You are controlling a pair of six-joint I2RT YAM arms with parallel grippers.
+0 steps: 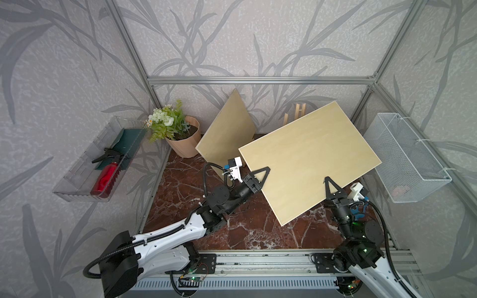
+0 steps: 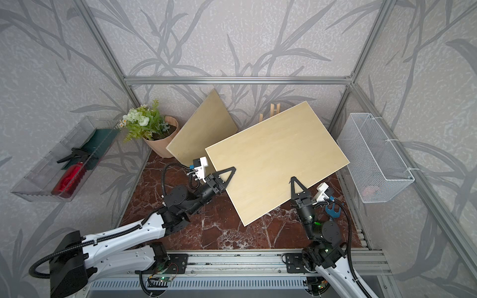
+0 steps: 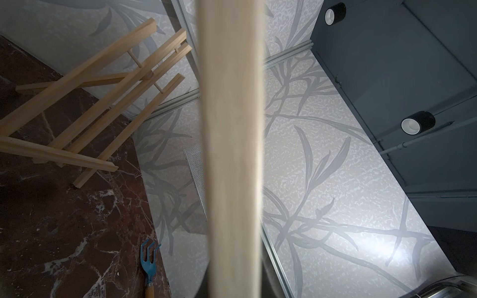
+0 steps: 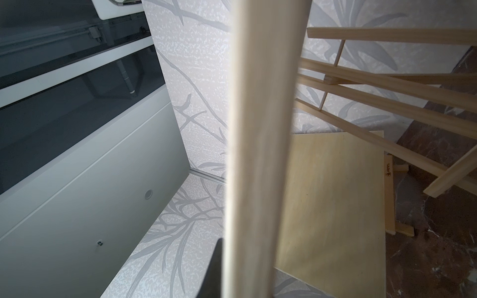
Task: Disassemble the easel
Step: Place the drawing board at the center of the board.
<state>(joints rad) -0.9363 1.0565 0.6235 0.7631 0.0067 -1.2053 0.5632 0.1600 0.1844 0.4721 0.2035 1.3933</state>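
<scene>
A large pale wooden board (image 1: pixel 309 160) (image 2: pixel 276 160) hangs tilted above the marble table, held at two edges. My left gripper (image 1: pixel 263 175) (image 2: pixel 228 175) is shut on its left edge. My right gripper (image 1: pixel 329 185) (image 2: pixel 294 184) is shut on its near edge. Each wrist view shows the board's edge (image 3: pixel 232 154) (image 4: pixel 260 154) close up and blurred. The easel (image 3: pixel 103 103) (image 4: pixel 387 98), a frame of light wooden slats, stands behind the board by the back wall. From above only the easel's top (image 1: pixel 299 111) shows. A second board (image 1: pixel 227 134) (image 4: pixel 333 206) stands on a small wooden stand in front of the back wall.
A potted plant (image 1: pixel 183 139) stands at the back left. A clear bin (image 1: pixel 77 191) on the left wall holds a red spray bottle (image 1: pixel 103 178). A white wire basket (image 1: pixel 405 157) hangs on the right wall. A blue hand rake (image 3: pixel 148 265) (image 2: pixel 334 210) lies by my right arm.
</scene>
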